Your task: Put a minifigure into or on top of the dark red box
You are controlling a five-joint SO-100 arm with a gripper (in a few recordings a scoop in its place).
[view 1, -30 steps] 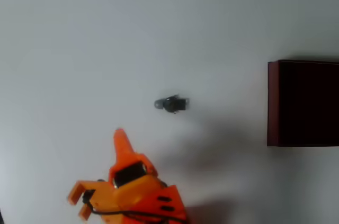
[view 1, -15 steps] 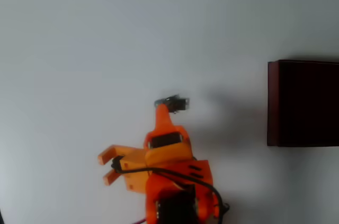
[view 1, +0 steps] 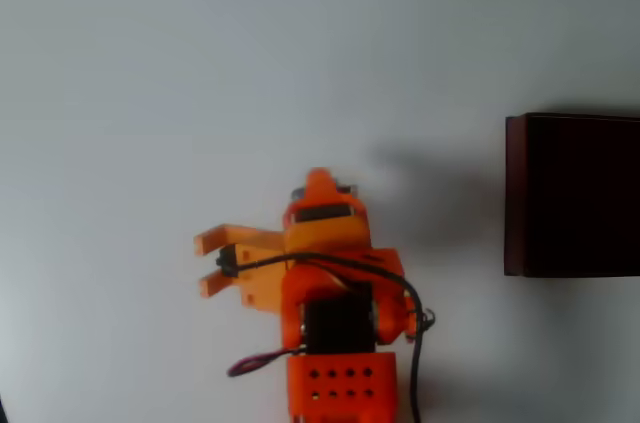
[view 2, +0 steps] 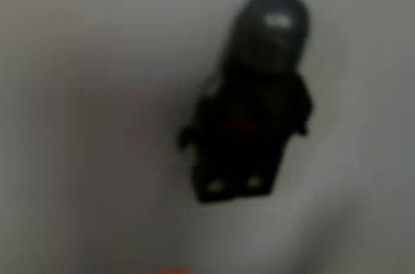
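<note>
Our claw (view 1: 262, 225) hangs spread wide, one finger tip directly over the minifigure (view 2: 249, 102), which lies flat on the white desk (view 1: 150, 73) just beneath it. We judge the figure light, rigid, and slippery, best pinched across the torso. The dark red box (view 1: 515, 193) sits well apart, off to the claw's right.

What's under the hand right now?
The minifigure lies on the white table directly below the hand, clear in the wrist view. From overhead the orange arm covers nearly all of it; only a sliver shows at the fingertip. Contact cannot be judged.
</note>
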